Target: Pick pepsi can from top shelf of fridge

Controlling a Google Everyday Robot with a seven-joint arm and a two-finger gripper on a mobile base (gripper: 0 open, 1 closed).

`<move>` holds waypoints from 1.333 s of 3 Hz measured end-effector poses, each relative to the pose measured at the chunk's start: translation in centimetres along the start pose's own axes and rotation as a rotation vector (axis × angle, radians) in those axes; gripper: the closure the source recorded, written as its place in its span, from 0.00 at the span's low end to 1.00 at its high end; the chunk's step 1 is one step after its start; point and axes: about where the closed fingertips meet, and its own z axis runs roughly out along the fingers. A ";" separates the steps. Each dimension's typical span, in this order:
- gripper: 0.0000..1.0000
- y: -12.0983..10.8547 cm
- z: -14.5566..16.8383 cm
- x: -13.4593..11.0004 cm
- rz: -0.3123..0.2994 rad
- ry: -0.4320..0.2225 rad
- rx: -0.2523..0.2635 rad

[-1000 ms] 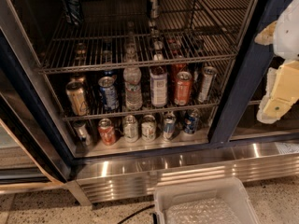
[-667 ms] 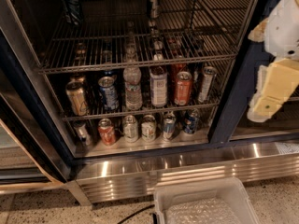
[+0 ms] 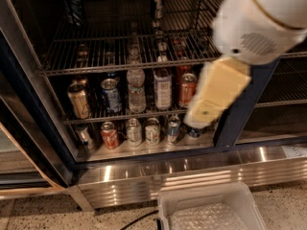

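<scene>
Right now gripper [image 3: 204, 113], cream-coloured, hangs before right side of fridge [image 3: 168, 172], covering lower cans [image 3: 134, 131]; apart or together, cannot tell. White arm [image 3: 259, 23] above it. Pepsi can [image 3: 73, 5] upright, back left of top shelf [image 3: 96, 51], well apart from gripper. Bin [image 3: 211, 210] on floor.

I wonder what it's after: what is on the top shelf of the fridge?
The pepsi can stands at the back left of the top shelf. The robot's arm covers the shelf's right end, hiding whatever is there; the gripper hangs lower, at the right.
</scene>
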 end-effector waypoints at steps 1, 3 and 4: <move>0.00 1.2 -0.2 -3.7 -0.003 -0.085 0.025; 0.00 1.2 -0.2 -3.7 -0.003 -0.086 0.025; 0.00 1.1 1.7 -4.0 0.005 -0.149 0.025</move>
